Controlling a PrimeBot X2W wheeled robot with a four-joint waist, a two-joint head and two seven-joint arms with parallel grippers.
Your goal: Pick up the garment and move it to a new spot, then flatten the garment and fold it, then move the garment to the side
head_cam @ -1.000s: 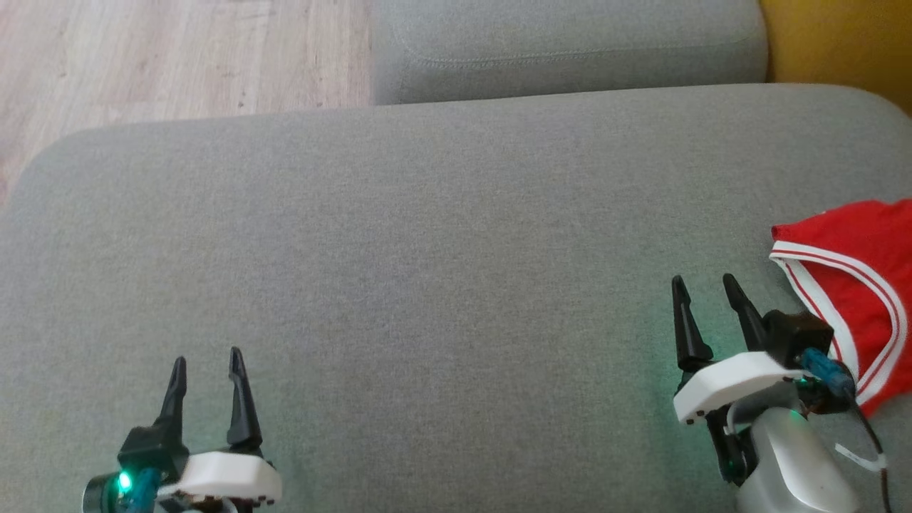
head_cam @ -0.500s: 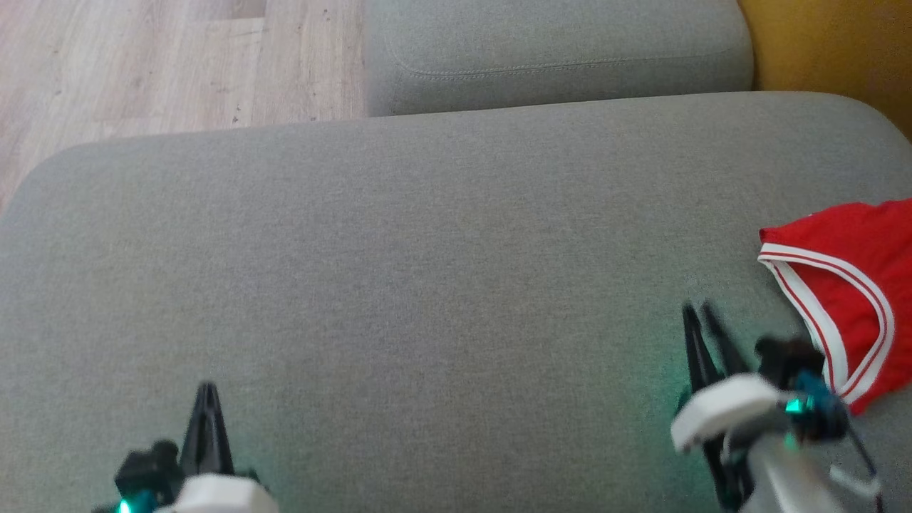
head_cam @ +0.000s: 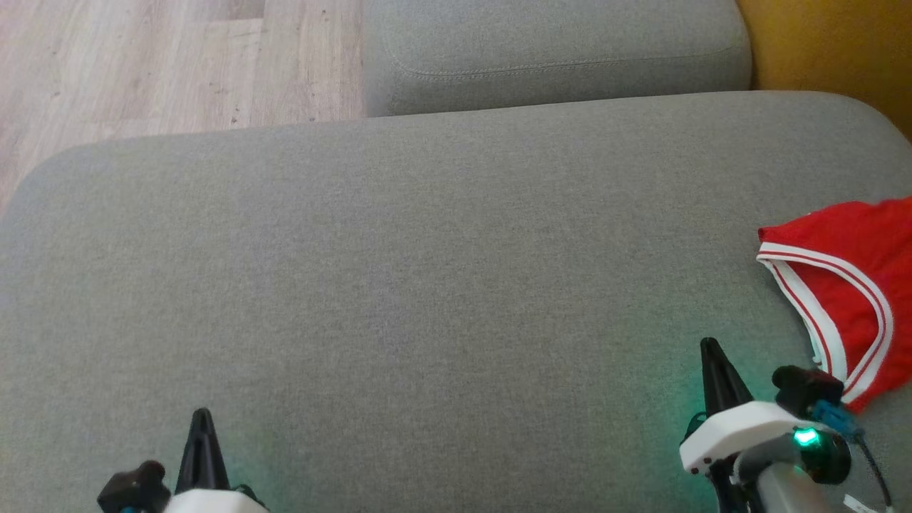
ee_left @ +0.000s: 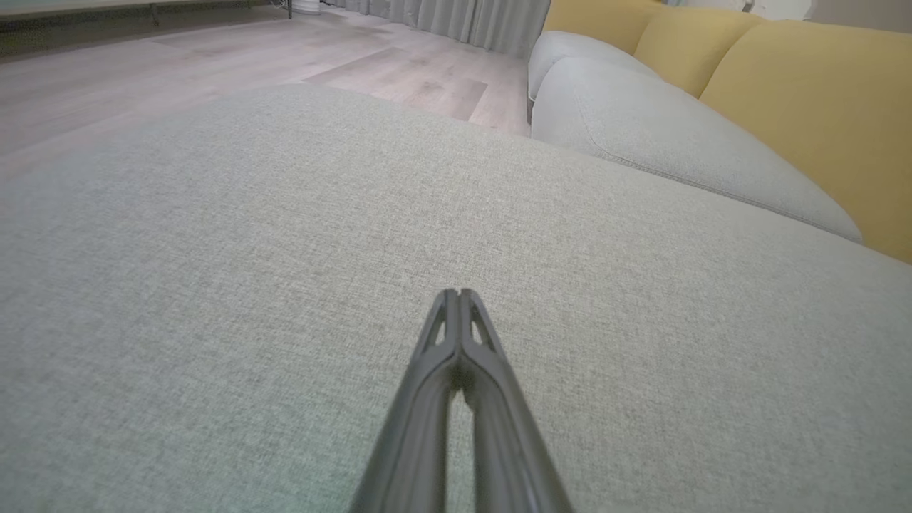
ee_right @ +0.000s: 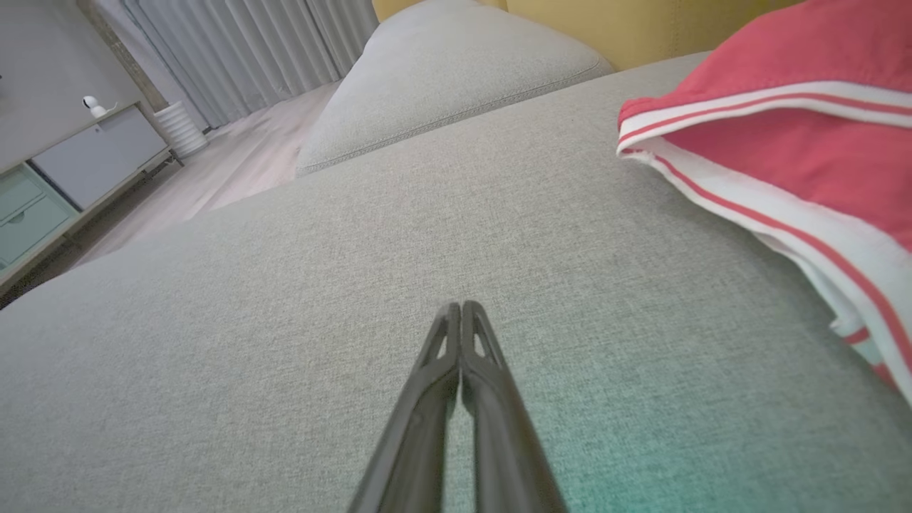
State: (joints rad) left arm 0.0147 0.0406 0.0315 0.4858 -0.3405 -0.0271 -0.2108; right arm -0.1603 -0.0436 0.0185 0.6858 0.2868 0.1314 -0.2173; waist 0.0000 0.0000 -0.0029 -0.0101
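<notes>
Grey cushion point(head_cam: 427, 271) bears red garment point(head_cam: 858, 246) at its right edge.

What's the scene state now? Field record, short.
surface: grey sofa cushion
garment: red, white-striped trim, lying at the cushion's right side, ungripped
left gripper: shut, empty, over bare cushion
right gripper: shut, empty, left of the garment, apart from it
beyond: wooden floor
</notes>
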